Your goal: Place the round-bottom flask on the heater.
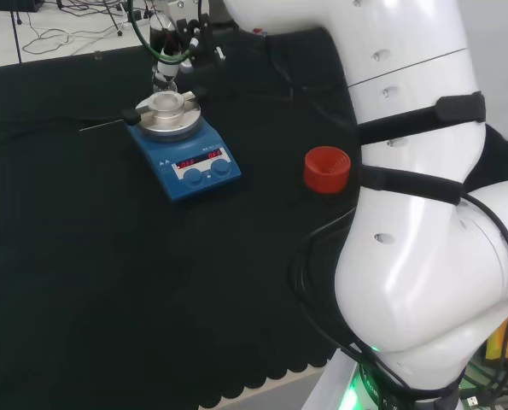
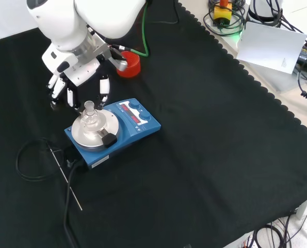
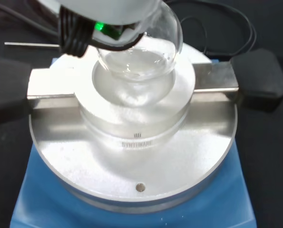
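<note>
Black-and-white, with segmented fingers, the hand [image 2: 76, 85] hangs just above and behind the heater in the front view, and we see its fingers pointing downward, straight and spread apart, holding the flask by its neck. We find the clear glass round-bottom flask [image 2: 91, 120] held upright just above the blue box-shaped heater with its round brushed-metal top plate [image 2: 123, 135], its short neck between the fingers. In the wrist view, the flask's rounded bulb [image 3: 140, 57] hangs over a pale, matte, bowl-shaped metal insert [image 3: 136, 118] that rises in a stepped ring from the plate, and a flat metal bar [image 3: 212, 80] crosses the plate, ending in chunky black knobs [image 3: 260, 78] on either side. In the head view, the heater [image 1: 189, 162] shows a sloped front panel with two round blue dials and red lit displays, which we cannot read. A red ribbed plastic ring stand [image 1: 327, 169] stands well apart from the heater on the black cloth [image 1: 108, 282], whose edge is scalloped. A thin straight metal rod [image 2: 65, 178] and a looping black cable [image 2: 27, 165] lie on the cloth beside the heater.
</note>
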`<state>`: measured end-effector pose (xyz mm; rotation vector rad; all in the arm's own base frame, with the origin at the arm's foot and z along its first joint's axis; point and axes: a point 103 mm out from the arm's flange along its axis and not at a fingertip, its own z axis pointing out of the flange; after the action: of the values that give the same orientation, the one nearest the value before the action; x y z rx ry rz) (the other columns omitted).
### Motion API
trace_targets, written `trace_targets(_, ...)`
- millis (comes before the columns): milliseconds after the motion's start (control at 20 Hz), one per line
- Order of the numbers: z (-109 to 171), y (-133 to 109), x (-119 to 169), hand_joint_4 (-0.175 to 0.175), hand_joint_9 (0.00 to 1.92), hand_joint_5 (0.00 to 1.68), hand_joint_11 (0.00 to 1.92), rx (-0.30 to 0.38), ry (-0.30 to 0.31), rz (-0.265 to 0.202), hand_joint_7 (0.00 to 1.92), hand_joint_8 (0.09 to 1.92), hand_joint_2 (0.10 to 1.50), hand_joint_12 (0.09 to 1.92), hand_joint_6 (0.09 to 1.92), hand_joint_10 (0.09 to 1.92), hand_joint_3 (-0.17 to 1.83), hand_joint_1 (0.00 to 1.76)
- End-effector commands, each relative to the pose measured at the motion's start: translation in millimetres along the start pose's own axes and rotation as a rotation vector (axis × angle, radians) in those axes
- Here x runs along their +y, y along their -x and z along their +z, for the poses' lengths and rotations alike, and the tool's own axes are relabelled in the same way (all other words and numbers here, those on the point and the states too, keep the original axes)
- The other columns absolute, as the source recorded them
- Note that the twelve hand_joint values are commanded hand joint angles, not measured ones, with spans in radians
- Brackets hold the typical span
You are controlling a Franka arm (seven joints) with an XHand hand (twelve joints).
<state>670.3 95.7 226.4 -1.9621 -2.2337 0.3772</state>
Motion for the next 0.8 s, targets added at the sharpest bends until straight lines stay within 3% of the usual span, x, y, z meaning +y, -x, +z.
trace_targets(50, 9.3, -2.2, 2.7, 0.175, 0.57, 1.15, 0.4, 0.002, -0.023, -0.003, 0.32, 0.7, 0.66, 1.33, 0.95, 0.63, 0.77, 1.09)
trace_targets(500, 12.0, 0.6, 2.9, 0.175, 0.57, 1.14, 0.39, 0.029, -0.029, -0.01, 0.32, 0.7, 0.67, 1.33, 0.95, 0.63, 0.76, 1.09)
trace_targets(650, 15.0, 0.2, 2.6, 0.175, 0.52, 1.08, 0.35, 0.042, -0.036, -0.019, 0.27, 0.71, 0.83, 1.35, 0.93, 0.66, 0.47, 1.06)
trace_targets(750, 15.6, 1.1, 1.2, 0.032, 0.45, 0.85, 0.3, 0.047, -0.037, -0.022, 0.21, 0.7, 0.77, 1.36, 0.9, 0.69, 0.47, 0.96)
trace_targets(800, 15.4, 1.4, 0.1, -0.009, 0.42, 0.73, 0.27, 0.049, -0.036, -0.022, 0.18, 0.7, 0.72, 1.37, 0.88, 0.7, 0.51, 0.92)
